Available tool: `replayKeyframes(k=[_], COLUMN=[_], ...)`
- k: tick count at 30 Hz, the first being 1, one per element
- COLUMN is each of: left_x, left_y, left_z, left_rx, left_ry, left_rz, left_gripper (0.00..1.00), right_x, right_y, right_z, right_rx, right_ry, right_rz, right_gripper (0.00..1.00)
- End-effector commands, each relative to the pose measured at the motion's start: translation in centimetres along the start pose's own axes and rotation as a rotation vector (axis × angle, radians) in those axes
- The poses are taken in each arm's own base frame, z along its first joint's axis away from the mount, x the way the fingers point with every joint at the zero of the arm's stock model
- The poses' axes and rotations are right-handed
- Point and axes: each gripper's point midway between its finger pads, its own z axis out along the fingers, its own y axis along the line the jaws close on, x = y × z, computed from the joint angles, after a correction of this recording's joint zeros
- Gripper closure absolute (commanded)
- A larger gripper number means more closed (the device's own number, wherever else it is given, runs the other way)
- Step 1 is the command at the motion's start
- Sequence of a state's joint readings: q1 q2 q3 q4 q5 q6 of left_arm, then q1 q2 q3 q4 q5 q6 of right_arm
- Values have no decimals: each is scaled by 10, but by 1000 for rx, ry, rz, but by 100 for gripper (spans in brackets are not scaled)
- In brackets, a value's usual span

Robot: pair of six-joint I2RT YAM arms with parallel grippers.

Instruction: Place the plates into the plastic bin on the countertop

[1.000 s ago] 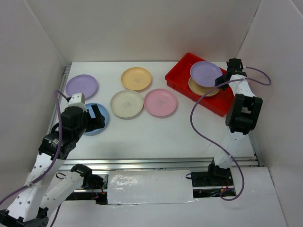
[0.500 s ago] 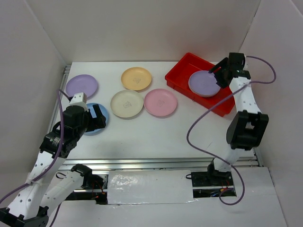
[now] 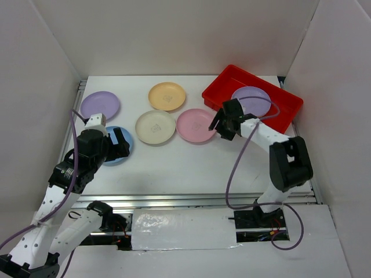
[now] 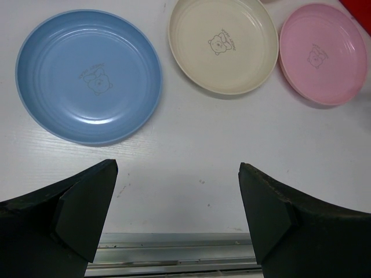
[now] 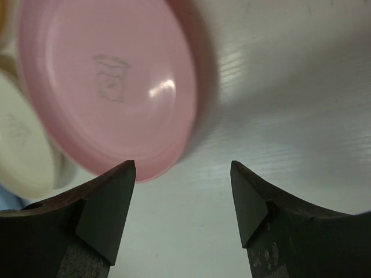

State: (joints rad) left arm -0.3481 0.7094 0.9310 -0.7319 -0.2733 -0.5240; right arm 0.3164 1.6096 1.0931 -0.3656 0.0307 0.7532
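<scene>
The red plastic bin (image 3: 223, 78) sits at the back right of the white countertop (image 3: 191, 165), with a lilac plate (image 3: 252, 97) lying in it. Loose on the countertop are a pink plate (image 3: 196, 125) (image 5: 110, 87), a cream plate (image 3: 155, 127) (image 4: 223, 45), a yellow-orange plate (image 3: 167, 95), a second lilac plate (image 3: 99, 105) and a light blue plate (image 3: 128, 143) (image 4: 88, 75). My right gripper (image 3: 219, 128) (image 5: 183, 168) is open and empty, just off the pink plate's right rim. My left gripper (image 3: 117, 143) (image 4: 178, 174) is wide open and empty, hovering by the near edge of the blue plate.
White walls close in the countertop on the left, back and right. A metal rail (image 4: 174, 269) runs along the near edge, nearer than my left gripper. The right arm's purple cable (image 3: 235, 168) loops over the countertop in front of the bin.
My right gripper opened and left the lilac plate lying in the bin. It then swung left out of the bin to the pink plate's edge. The left arm barely moved.
</scene>
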Motion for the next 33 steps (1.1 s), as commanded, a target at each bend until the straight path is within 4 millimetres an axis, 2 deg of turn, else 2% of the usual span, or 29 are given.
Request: replayKeyframes(k=[1,3,4,8,9,11,14,16,17,18,19,20,21,23,24,26,27,29,30,31,32,33], left_x=[-11,-12,-12,-12,-13,-12,-13,-13,-12,-13,-13,-13,-13,-12,-13,-13,-13,-13,-13,-13,-13,-14], left_y=[-1,-1,-1,-2,-2,-3,-3,-3,-3,-4,-3,-4,-3,-4,-4,-3,-4,-3,-4,-3,-3,-3], left_z=[-1,-2,-3,-3,-4,-4,-4,-4,-4,-5,-4,-5,-5,-5,-5,-5,-5,-5,-5,-5,-5,-6], left_rx=[3,6,8,12,16,18,21,22,21,24,22,24,23,25,25,24,25,20,25,24,21,21], left_ry=[-44,-49,-51,-52,-57,-55,-57,-56,-53,-56,-56,-56,-57,-55,-58,-60,-58,-59,-60,-60,-61,-64], left_rz=[-6,-7,-7,-6,-6,-5,-3,-3,-3,-3,-3,-3,-4,-3,-4,-5,-4,-5,-4,-5,-7,-10], left_gripper=[1,1,1,1,1,1,1,1,1,1,1,1,1,1,1,1,1,1,1,1,1,1], right_x=[-15,-19,-12,-6,-1,3,5,3,3,-2,-1,-1,-9,-6,-16,-13,-21,-34,-51,-62,-82,-101], right_y=[16,19,13,5,-2,-4,-9,-10,-10,-7,-13,-16,-11,-17,-9,-9,-1,1,7,2,-12,-13], right_z=[24,33,47,70,77,80,76,67,63,54,49,44,27,11,-11,-29,-49,-68,-85,-91,-96,-99], right_rx=[-17,7,39,105,127,128,141,147,146,134,148,156,135,149,112,86,37,-6,-39,-25,4,4], right_ry=[-71,-67,-39,3,22,26,25,7,0,-20,-29,-34,-69,-89,-134,-142,-174,-198,-246,-265,-295,-308], right_rz=[40,33,26,15,15,18,21,21,19,22,29,31,35,27,32,20,16,24,27,34,70,73], right_gripper=[27,28,28,34,42,51,70,78,91,97,100,100,100,100,100,100,100,100,100,100,100,100])
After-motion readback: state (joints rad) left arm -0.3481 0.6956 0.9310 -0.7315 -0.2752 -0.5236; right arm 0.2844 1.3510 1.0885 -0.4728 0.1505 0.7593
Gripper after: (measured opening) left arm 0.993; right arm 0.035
